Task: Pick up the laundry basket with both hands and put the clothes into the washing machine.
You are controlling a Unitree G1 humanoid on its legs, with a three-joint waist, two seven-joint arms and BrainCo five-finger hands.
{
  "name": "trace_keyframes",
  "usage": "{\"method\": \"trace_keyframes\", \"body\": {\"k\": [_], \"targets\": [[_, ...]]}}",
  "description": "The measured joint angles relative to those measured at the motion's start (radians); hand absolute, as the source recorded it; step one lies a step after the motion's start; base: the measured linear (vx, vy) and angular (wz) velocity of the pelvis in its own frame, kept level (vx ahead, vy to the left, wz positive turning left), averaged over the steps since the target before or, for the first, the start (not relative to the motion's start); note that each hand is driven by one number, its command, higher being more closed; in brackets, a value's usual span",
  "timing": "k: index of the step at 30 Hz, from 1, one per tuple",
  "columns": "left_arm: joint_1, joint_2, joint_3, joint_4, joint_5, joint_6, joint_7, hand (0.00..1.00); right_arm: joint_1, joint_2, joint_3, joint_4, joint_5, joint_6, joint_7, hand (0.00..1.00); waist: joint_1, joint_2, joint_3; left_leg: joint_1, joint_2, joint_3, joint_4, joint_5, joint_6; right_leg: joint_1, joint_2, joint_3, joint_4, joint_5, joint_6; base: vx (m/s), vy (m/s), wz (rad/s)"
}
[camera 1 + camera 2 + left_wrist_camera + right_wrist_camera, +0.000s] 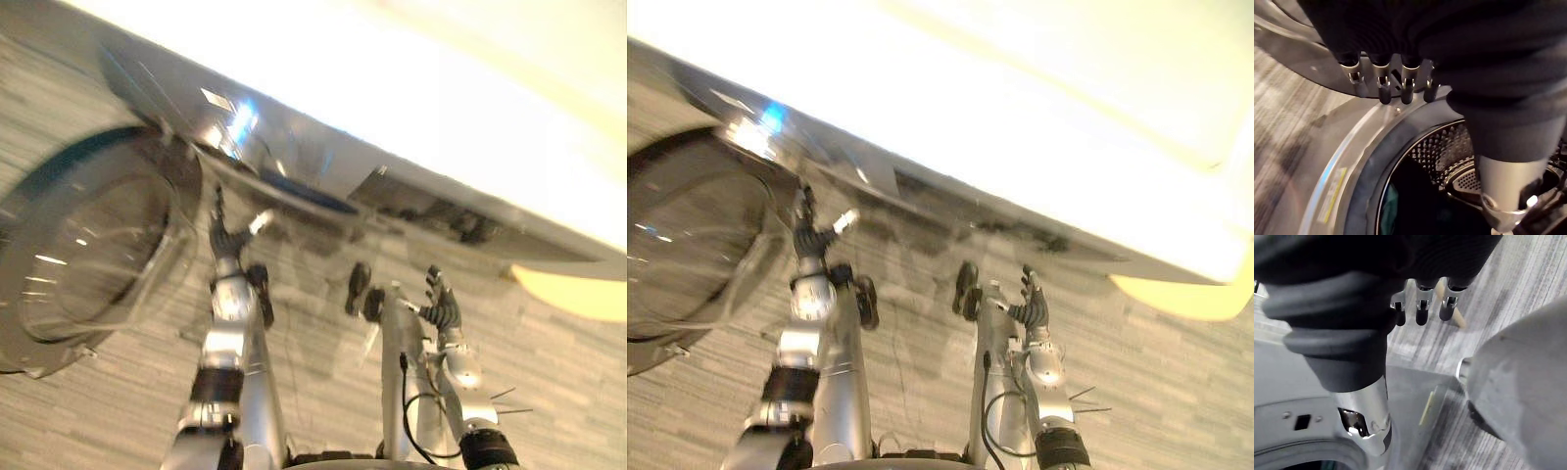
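Seen from the left eye view, one washing machine (323,157) is standing on the grey plank floor (549,392) with its single round glass door (88,250) swinging wide to the robot's left. The left hand (225,240) is rising between the door and the machine's front, fingers straight, thumb out, holding nothing. The right hand (441,311) is hanging in the air further right, just in front of the machine, fingers relaxed and empty. A pale yellow shape (573,292) is showing past the machine's right end, too washed out to identify. The right eye view is showing the same two hands, both unclenched, neither carrying anything. In the left wrist view, the left hand's fingers (1382,85) are pointing straight out in a row over the grey rim of the opening, the thumb (1503,196) is standing apart, and nothing is lying between them; beyond, the perforated drum (1444,149) is holding dark laundry (1415,191) with a teal patch at its edge. In the right wrist view, the right hand's fingers (1421,308) are stretching over the floor, the thumb (1369,413) is hanging beside the machine's grey front panel, and the hand is gripping nothing.
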Motion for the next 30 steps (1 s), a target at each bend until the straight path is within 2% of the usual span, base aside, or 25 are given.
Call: {"method": "trace_keyframes", "body": {"k": [1, 2, 3, 5, 10, 13, 15, 17, 19, 20, 22, 23, 25, 26, 27, 28, 29, 30], "targets": [[0.045, -0.003, -0.018, 0.056, -0.035, -0.009, -0.045, 0.0, 0.016, 0.0, -0.003, 0.047, 0.011, 0.011, -0.001, 0.0, 0.001, 0.005, -0.025, 0.089, -0.002, 0.017, -0.071, 0.02, 0.002, 0.08, 0.001, -0.006, -0.054, 0.009, 0.001, 0.25, -0.061, 0.08], [0.098, -0.013, -0.035, 0.123, -0.063, -0.013, -0.084, 0.0, 0.045, 0.005, -0.013, 0.105, 0.022, 0.018, -0.001, 0.0, 0.007, 0.008, -0.076, 0.184, -0.006, 0.041, -0.163, 0.043, 0.001, 0.161, 0.006, -0.008, -0.129, 0.022, 0.007, 0.21, -0.049, 0.05], [0.105, -0.015, -0.036, 0.137, -0.068, -0.015, -0.095, 0.0, 0.05, 0.006, -0.018, 0.114, 0.025, 0.02, 0.0, 0.0, 0.008, 0.01, -0.081, 0.205, -0.007, 0.046, -0.183, 0.048, 0.001, 0.18, 0.006, -0.008, -0.144, 0.025, 0.008, 0.26, -0.028, -0.04], [0.163, -0.03, -0.035, 0.247, -0.098, -0.02, -0.16, 0.0, 0.094, 0.015, -0.042, 0.174, 0.062, 0.038, -0.001, 0.0, 0.011, 0.021, -0.134, 0.358, -0.014, 0.083, -0.315, 0.086, 0.003, 0.309, 0.012, -0.007, -0.25, 0.05, 0.017, 0.19, -0.002, -0.07], [0.221, -0.022, -0.008, 0.43, -0.089, -0.014, -0.211, 0.0, 0.135, 0.015, -0.076, 0.284, 0.097, 0.049, 0.001, 0.0, 0.009, 0.052, -0.245, 0.574, -0.022, 0.169, -0.537, 0.149, 0.0, 0.471, 0.039, 0.033, -0.428, 0.104, 0.04, 0.15, 0.041, -0.27], [0.225, -0.005, 0.009, 0.5, -0.079, -0.006, -0.224, 0.0, 0.096, 0.002, -0.116, 0.387, 0.101, 0.061, -0.001, 0.0, 0.003, 0.075, -0.271, 0.668, -0.034, 0.199, -0.627, 0.176, -0.001, 0.542, 0.059, 0.062, -0.519, 0.144, 0.044, 0.1, 0.07, -0.36], [0.226, 0.009, 0.009, 0.511, -0.059, -0.005, -0.224, 0.0, 0.072, -0.005, -0.115, 0.421, 0.109, 0.072, -0.001, 0.0, -0.001, 0.079, -0.273, 0.695, -0.039, 0.19, -0.63, 0.177, -0.001, 0.568, 0.076, 0.098, -0.555, 0.165, 0.049, 0.05, 0.05, -0.51], [0.214, 0.016, 0.007, 0.547, -0.05, -0.005, -0.223, 0.0, 0.041, -0.021, -0.114, 0.463, 0.122, 0.076, -0.001, 0.0, -0.011, 0.084, -0.277, 0.714, -0.064, 0.094, -0.623, 0.178, 0.001, 0.595, 0.091, 0.149, -0.611, 0.207, 0.059, 0.04, 0.015, -0.6], [0.196, 0.014, -0.005, 0.583, -0.046, -0.006, -0.223, 0.0, 0.028, -0.032, -0.118, 0.48, 0.138, 0.075, -0.002, 0.0, -0.012, 0.086, -0.278, 0.741, -0.083, 0.067, -0.633, 0.178, 0.002, 0.61, 0.094, 0.209, -0.668, 0.253, 0.072, 0.0, 0.071, -0.75], [0.191, 0.014, -0.007, 0.592, -0.043, -0.005, -0.223, 0.0, 0.026, -0.031, -0.12, 0.481, 0.14, 0.075, -0.003, 0.0, -0.012, 0.086, -0.278, 0.75, -0.087, 0.074, -0.642, 0.177, 0.002, 0.613, 0.095, 0.228, -0.685, 0.266, 0.076, -0.04, 0.123, -1.06], [0.169, 0.021, -0.03, 0.626, -0.007, -0.005, -0.223, 0.0, 0.019, -0.025, -0.122, 0.484, 0.16, 0.074, -0.002, 0.0, -0.016, 0.085, -0.278, 0.778, -0.107, 0.121, -0.658, 0.15, 0.04, 0.609, 0.106, 0.328, -0.753, 0.332, 0.096, -0.09, 0.161, -1.21], [0.165, 0.024, -0.033, 0.627, -0.005, -0.005, -0.223, 0.0, 0.018, -0.023, -0.122, 0.485, 0.166, 0.075, -0.001, 0.0, -0.017, 0.084, -0.277, 0.781, -0.11, 0.131, -0.655, 0.137, 0.041, 0.604, 0.111, 0.355, -0.766, 0.347, 0.101, -0.13, 0.159, -1.47], [0.15, 0.037, -0.038, 0.646, 0.02, -0.004, -0.222, 0.0, 0.008, -0.014, -0.109, 0.484, 0.178, 0.075, -0.001, 0.0, -0.017, 0.07, -0.269, 0.785, -0.122, 0.203, -0.622, 0.057, 0.065, 0.566, 0.142, 0.469, -0.803, 0.403, 0.11, -0.19, 0.116, -1.94], [0.14, 0.051, -0.039, 0.656, 0.029, -0.001, -0.221, 0.0, -0.002, -0.003, -0.092, 0.48, 0.18, 0.075, -0.001, 0.0, -0.027, 0.048, -0.254, 0.782, -0.118, 0.307, -0.604, 0.04, 0.078, 0.56, 0.135, 0.453, -0.868, 0.396, 0.026, -0.26, 0.089, -2.29], [0.136, 0.053, -0.038, 0.659, 0.033, 0.001, -0.219, 0.0, -0.014, 0.002, -0.084, 0.478, 0.18, 0.075, -0.006, 0.0, -0.033, 0.052, -0.253, 0.785, -0.098, 0.386, -0.612, 0.04, 0.08, 0.537, 0.12, 0.314, -0.883, 0.333, -0.065, -0.23, 0.07, -2.38], [0.136, 0.061, -0.037, 0.659, 0.04, 0.001, -0.217, 0.0, -0.024, 0.007, -0.072, 0.477, 0.179, 0.076, -0.01, 0.0, -0.033, 0.067, -0.244, 0.803, -0.07, 0.456, -0.619, 0.044, 0.078, 0.491, 0.108, 0.175, -0.827, 0.326, -0.072, -0.02, 0.033, -2.61], [0.14, 0.074, -0.036, 0.664, 0.055, 0.003, -0.218, 0.0, -0.021, 0.015, -0.054, 0.464, 0.178, 0.076, -0.018, 0.0, -0.039, 0.051, -0.239, 0.847, -0.067, 0.573, -0.638, 0.05, 0.07, 0.45, 0.076, -0.071, -0.674, 0.296, -0.11, 0.03, 0.026, -2.72], [0.145, 0.076, -0.038, 0.67, 0.059, 0.008, -0.218, 0.0, -0.012, 0.018, -0.05, 0.448, 0.175, 0.075, -0.02, 0.0, -0.042, 0.05, -0.24, 0.878, -0.074, 0.653, -0.642, 0.051, 0.069, 0.455, 0.047, -0.226, -0.591, 0.247, -0.174, 0.05, 0.015, -2.7]]}}
